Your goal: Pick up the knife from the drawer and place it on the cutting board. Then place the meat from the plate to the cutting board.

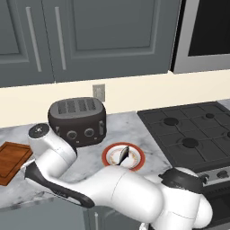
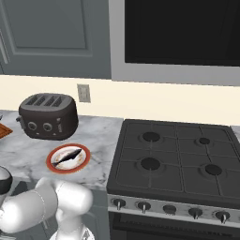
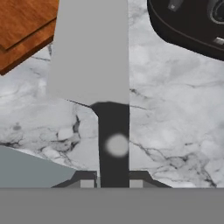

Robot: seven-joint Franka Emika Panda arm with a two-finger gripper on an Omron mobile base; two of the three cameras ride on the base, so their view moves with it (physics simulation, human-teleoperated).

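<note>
My gripper (image 3: 111, 183) is shut on the black handle of the knife (image 3: 94, 57). Its broad silver blade points away from the hand, over the marble counter. The blade tip lies beside a corner of the reddish-brown cutting board (image 3: 22, 26), which sits at the counter's left (image 1: 11, 159). The meat (image 1: 123, 155), a small dark fish-shaped piece, lies on the orange-rimmed plate (image 1: 137, 164) in front of the toaster; the right base view shows the same meat (image 2: 69, 157) and plate (image 2: 54, 164). A flat grey patch (image 3: 30, 168) lies past the counter's edge; I cannot tell whether it is the drawer.
A dark toaster (image 1: 77, 120) stands behind the plate, close to the right of the knife (image 3: 192, 26). A black gas stove (image 2: 178, 159) takes up the counter's right side. Grey wall cabinets (image 1: 90, 36) hang above. My arm's white links (image 1: 112, 188) cover the counter's front edge.
</note>
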